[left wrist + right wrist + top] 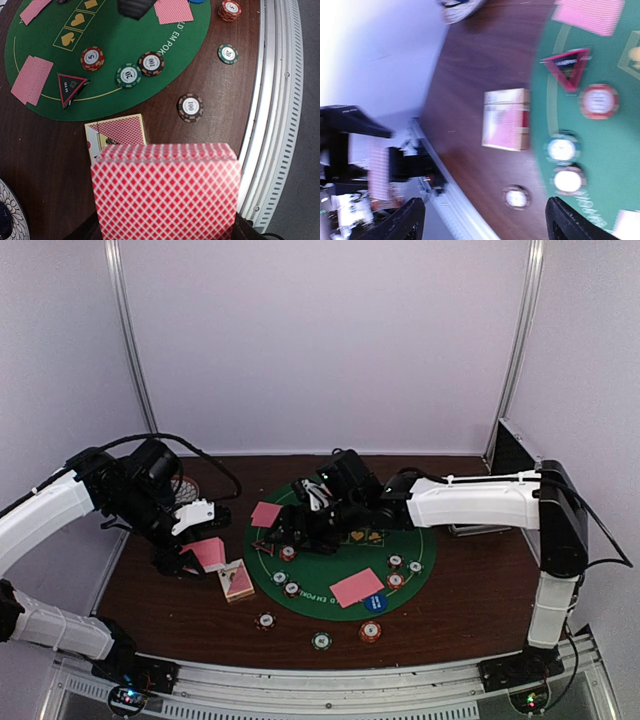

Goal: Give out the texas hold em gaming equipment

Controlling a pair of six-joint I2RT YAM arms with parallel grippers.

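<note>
My left gripper (192, 558) is shut on a deck of pink-backed cards (208, 552), held above the table left of the mat. In the left wrist view the deck (165, 192) fills the lower frame and hides the gripper (165, 232). My right gripper (298, 528) hovers over the mat's left side. Its jaws stand wide open and empty (485, 225), and that view is blurred. Pink cards lie on the mat at the far left (266, 513) and near right (357, 587). Striped chips lie on the mat (288, 553) and on the wood in front (321, 641).
A card box (236, 580) lies on the wood beside the green felt mat (330, 565). A red triangular marker (67, 87) sits on the mat's left edge. A black-and-silver case (510, 455) stands at the back right. A metal rail (330, 680) runs along the near edge.
</note>
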